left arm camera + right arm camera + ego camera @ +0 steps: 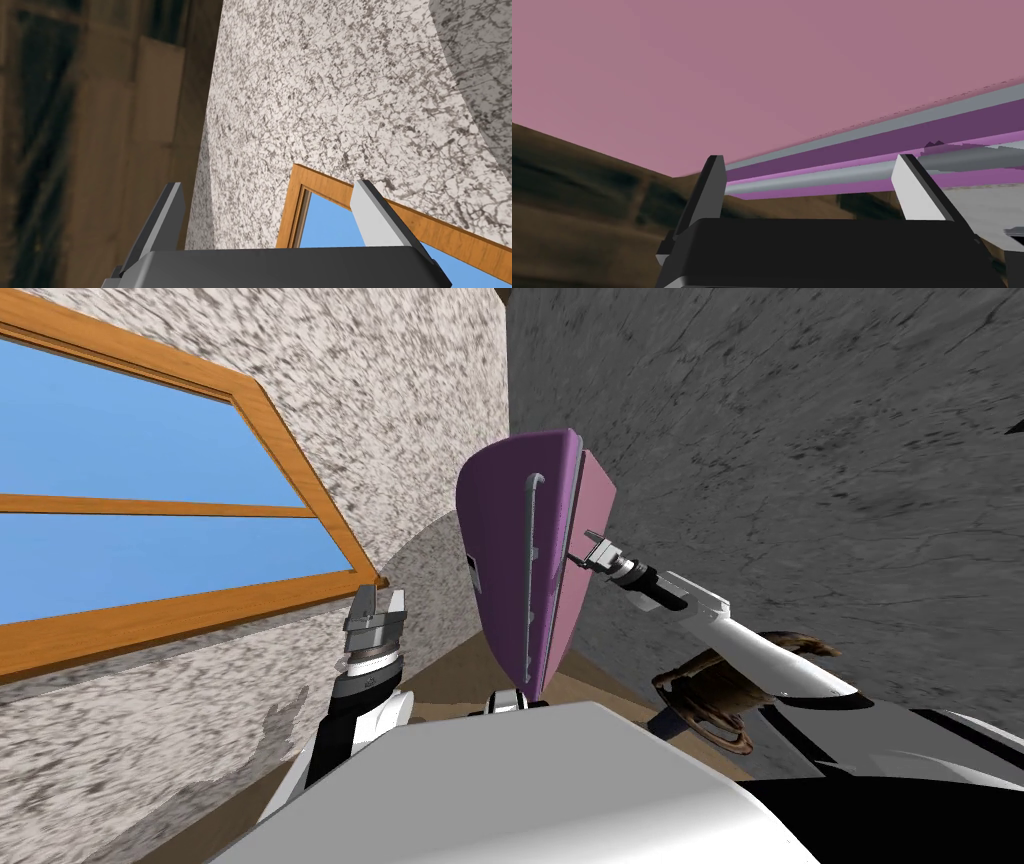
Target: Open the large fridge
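The purple fridge (497,548) stands directly ahead, in the far corner. The right gripper (583,546) is at its right-hand edge, fingers spread. The grey handle (822,179) is still beyond them, on the door's front. The left gripper (377,600) is raised left of the fridge, fingers likewise apart.

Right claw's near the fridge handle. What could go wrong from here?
The right claw is open, the grey handle lying between its fingers: pulling before it shuts would likely slip off. Its elbow hangs near a brown object; drawing the purple fridge door back could bump it.
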Available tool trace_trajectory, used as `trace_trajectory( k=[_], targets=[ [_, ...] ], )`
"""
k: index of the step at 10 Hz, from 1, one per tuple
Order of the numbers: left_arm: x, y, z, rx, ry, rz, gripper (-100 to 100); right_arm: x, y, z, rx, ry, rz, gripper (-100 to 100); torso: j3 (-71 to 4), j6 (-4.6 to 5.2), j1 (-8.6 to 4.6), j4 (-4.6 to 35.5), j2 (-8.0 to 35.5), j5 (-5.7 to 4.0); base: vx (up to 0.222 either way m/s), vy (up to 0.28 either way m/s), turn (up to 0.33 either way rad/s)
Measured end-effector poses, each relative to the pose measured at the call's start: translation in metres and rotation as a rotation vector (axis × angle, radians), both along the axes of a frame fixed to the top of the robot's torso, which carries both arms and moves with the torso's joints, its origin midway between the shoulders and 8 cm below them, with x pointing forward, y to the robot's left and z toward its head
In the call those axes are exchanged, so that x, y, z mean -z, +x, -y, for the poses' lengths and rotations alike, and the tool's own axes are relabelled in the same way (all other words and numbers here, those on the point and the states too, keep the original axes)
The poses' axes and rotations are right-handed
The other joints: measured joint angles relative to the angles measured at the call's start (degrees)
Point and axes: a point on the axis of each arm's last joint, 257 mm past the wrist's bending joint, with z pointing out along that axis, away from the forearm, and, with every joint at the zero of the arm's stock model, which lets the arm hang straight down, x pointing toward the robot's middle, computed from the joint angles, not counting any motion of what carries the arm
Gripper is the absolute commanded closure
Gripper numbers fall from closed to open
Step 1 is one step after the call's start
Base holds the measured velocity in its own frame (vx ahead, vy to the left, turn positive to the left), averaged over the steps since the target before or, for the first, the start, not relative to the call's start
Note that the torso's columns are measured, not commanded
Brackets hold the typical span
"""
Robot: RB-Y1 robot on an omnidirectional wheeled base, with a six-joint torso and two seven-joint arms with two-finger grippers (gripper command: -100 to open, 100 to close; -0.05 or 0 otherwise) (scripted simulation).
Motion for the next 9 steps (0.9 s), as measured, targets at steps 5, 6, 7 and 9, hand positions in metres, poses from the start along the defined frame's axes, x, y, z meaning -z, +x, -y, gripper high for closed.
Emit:
trace_trajectory(
  k=[5,6,7,9],
  targets=[
    [0.000,0.000,0.000,0.000,0.000,0.000,0,-0.030,0.003,0.014,0.069,-0.116,0.094,-100,0.11,-0.01,0.16,0.02,0.13,0.08,0.009,0.084,-0.091],
    [0.000,0.000,0.000,0.000,0.000,0.000,0,-0.038,0.006,0.015,0.089,-0.149,0.122,-100,0.11,0.00,0.32,0.03,0.14,0.14,0.002,0.180,-0.183],
    [0.000,0.000,0.000,0.000,0.000,0.000,0,-0.054,0.007,0.023,0.121,-0.186,0.162,-100,0.23,0.08,0.43,0.07,0.30,0.16,0.016,0.224,-0.213],
    [0.000,0.000,0.000,0.000,0.000,0.000,0,-0.070,0.008,0.028,0.162,-0.257,0.219,-100,0.13,-0.26,0.53,0.12,0.26,0.40,-0.006,0.128,-0.087]
  ],
)
